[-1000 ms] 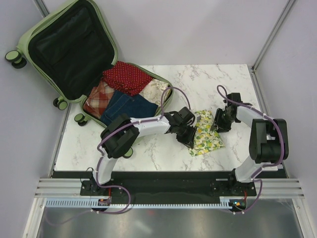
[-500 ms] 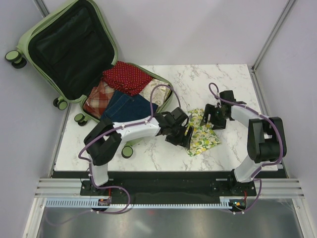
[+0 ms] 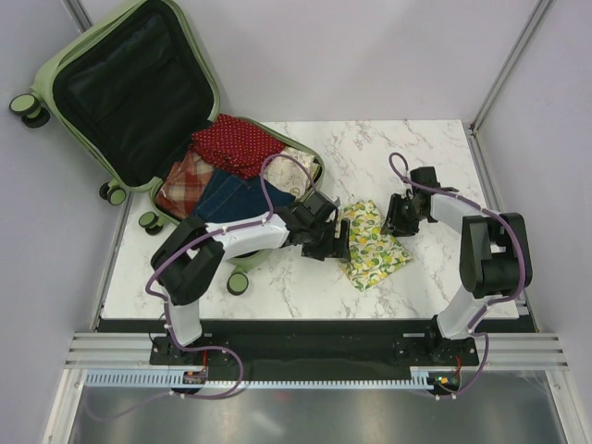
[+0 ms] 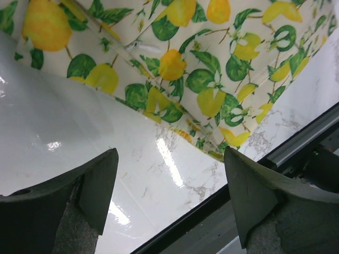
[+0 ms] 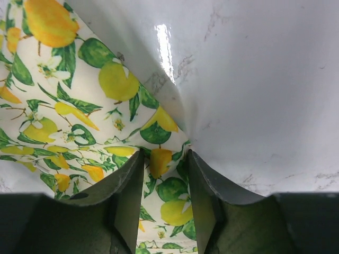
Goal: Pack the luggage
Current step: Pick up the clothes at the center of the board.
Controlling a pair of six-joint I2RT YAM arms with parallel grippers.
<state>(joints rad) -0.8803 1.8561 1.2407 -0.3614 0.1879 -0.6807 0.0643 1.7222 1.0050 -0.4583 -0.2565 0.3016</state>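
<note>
Right jaws pinch lemon cloth [image 3: 374,248] edge; left jaws wide beside it

The left arm stretches low across the counter, the left gripper [image 4: 169,164] with fingers spread wide, holding nothing. The right gripper [image 5: 165,159], wrist bent inward, pinches a fold of lemon-print cloth [image 5: 63,121].

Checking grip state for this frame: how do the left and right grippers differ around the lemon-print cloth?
The left gripper stands wide open over bare table, just short of the lemon-print cloth; the right gripper has narrow jaws, pinching the cloth's edge. The left sits on the luggage side, the right opposite. Both are low over the table.
</note>
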